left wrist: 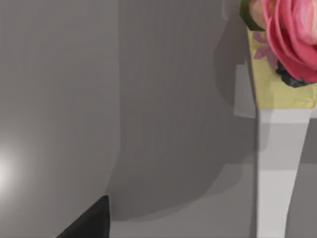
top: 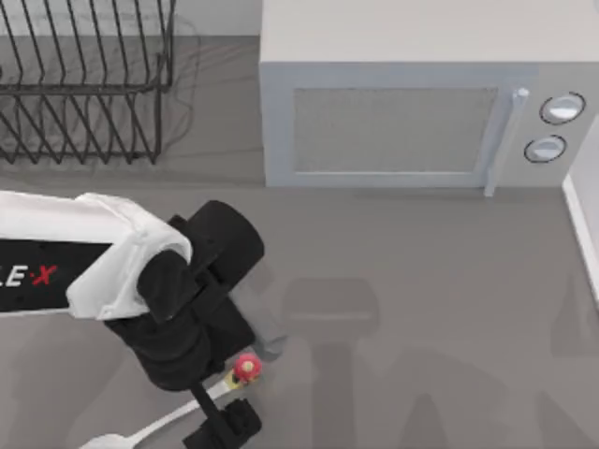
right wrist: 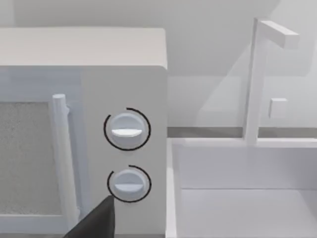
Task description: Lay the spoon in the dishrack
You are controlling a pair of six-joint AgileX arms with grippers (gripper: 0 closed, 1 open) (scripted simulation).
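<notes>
- At the table's far edge, top view: the microwave [top: 412,112] sits right, the dishrack [top: 84,84] left, its slanted tines waiting for cutlery.
- Near the front-left, the left gripper [top: 225,398] straddles the spoon's handle, seemingly poised to grasp; whether it pinches yet, I cannot tell.
- The spoon [top: 150,430] lies flat on the table, well apart from the rack.

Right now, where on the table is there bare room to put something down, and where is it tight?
Open table runs in front of the microwave to the top view's right side. A narrower bare strip lies between the dishrack and the left arm. The near-left is crowded: the left hand sits over the spoon.
</notes>
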